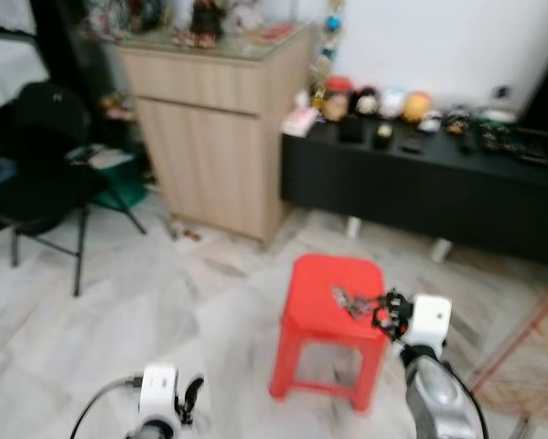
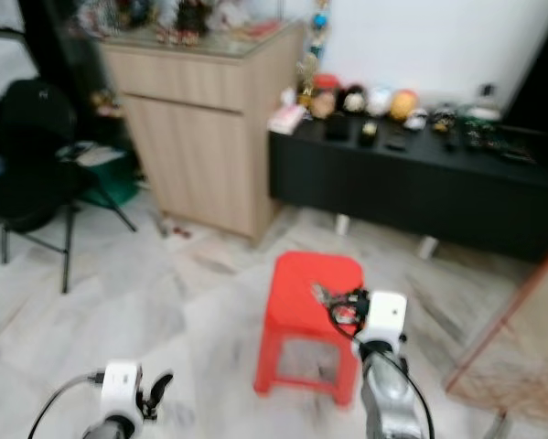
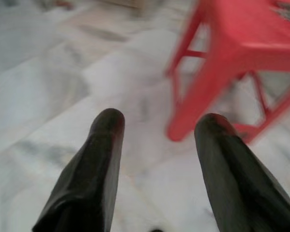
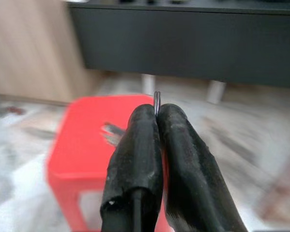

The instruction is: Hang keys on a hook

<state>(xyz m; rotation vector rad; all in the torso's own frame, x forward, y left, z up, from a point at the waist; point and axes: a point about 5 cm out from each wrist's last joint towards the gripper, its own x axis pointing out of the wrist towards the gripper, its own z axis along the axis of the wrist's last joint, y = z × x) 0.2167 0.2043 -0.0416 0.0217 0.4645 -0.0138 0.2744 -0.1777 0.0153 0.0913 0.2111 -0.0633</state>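
The keys [image 1: 350,301] lie on the stool; a separate thin metal ring is pinched in the closed right pincer [image 4: 157,113], above them. The left pincer [image 3: 157,128] is held open, empty. Next, a hook must be found.

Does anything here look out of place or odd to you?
Mainly the keys: they lie on a red plastic stool in the middle of the floor. The right gripper pinches a thin metal ring above it.

A bunch of metal keys [image 1: 349,301] lies on a red plastic stool [image 1: 319,311], a separate thin metal ring pinched upright between black fingertips [image 4: 145,121].
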